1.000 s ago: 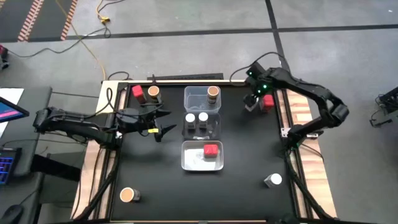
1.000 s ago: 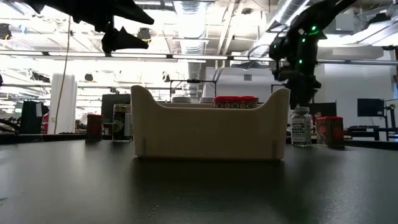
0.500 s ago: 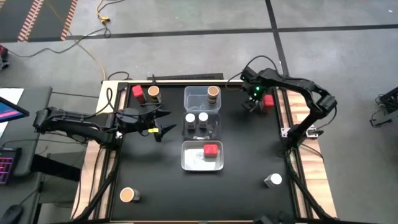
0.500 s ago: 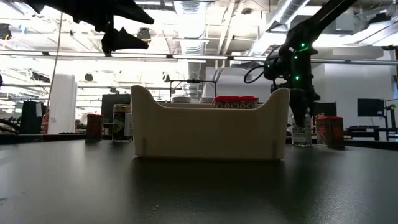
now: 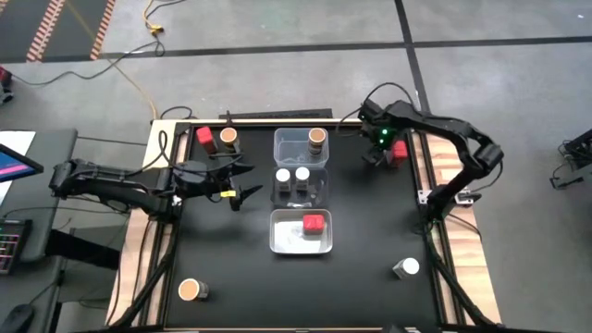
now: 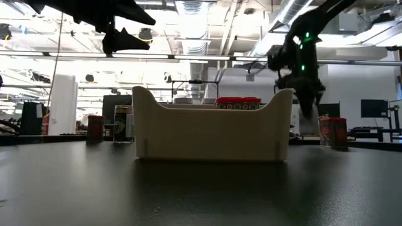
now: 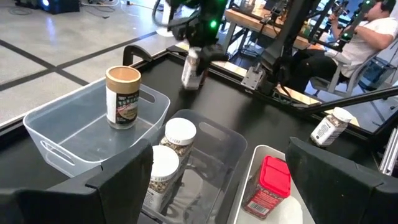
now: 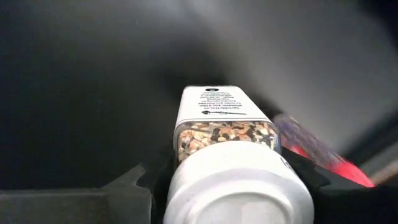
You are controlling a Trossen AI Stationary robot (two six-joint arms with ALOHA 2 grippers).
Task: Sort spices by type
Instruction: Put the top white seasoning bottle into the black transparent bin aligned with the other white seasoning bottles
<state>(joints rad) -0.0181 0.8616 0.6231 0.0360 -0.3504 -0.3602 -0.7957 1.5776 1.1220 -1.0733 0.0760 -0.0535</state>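
My right gripper [image 5: 374,151] is at the table's far right, shut on a white-top spice jar [image 8: 224,124], which also shows in the left wrist view [image 7: 193,67]. A red-top jar [image 5: 399,149] stands just beside it. My left gripper [image 5: 242,181] hangs open and empty left of the middle bin [image 5: 322,185]. That bin holds two white-top jars [image 5: 291,174]. The far bin [image 5: 289,148] holds a tan-top jar [image 5: 316,137]. The near bin [image 5: 282,236] holds a red-top jar [image 5: 314,224]. My right gripper pinches the jar at its top end, one finger on either side of the white cap [image 8: 186,186]. The fingers come from above, pointing down. The jar hangs tilted below them [image 7: 191,74]; whether its bottom is clear of the table I cannot tell.
A red-top jar [image 5: 204,137] and a tan-top jar [image 5: 228,139] stand at the far left. A tan-top jar [image 5: 191,289] stands near left, and a white-top jar [image 5: 407,268] stands near right. People sit beyond the table's right side [image 7: 367,37].
My right gripper has gone down over the white-top jar by the red-top one, and has taken hold of it. The jar, upright on the table before, now tilts under the fingers.
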